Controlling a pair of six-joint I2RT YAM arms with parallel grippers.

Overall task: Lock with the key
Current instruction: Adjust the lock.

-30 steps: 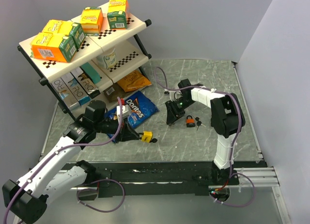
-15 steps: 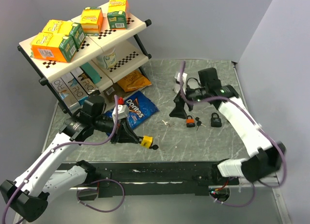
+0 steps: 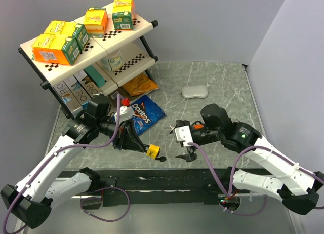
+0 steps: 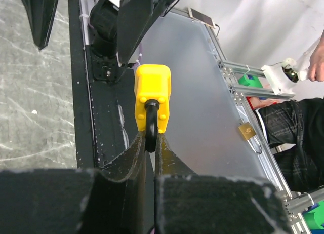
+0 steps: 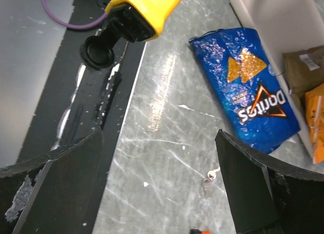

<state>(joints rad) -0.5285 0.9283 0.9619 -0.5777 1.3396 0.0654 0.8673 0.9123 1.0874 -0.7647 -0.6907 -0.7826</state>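
Yellow padlock (image 4: 152, 89), shackle (image 4: 150, 114) clamped in left gripper (image 4: 150, 143); right gripper (image 3: 183, 143) has swung over, jaws wide apart, seemingly ready to turn its key (image 5: 98, 51).

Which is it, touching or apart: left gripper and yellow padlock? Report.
Touching. Left wrist view: the left gripper pinches the yellow padlock by its black shackle.

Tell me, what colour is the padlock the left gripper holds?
The padlock is yellow, with a black shackle; the left wrist view shows it best.
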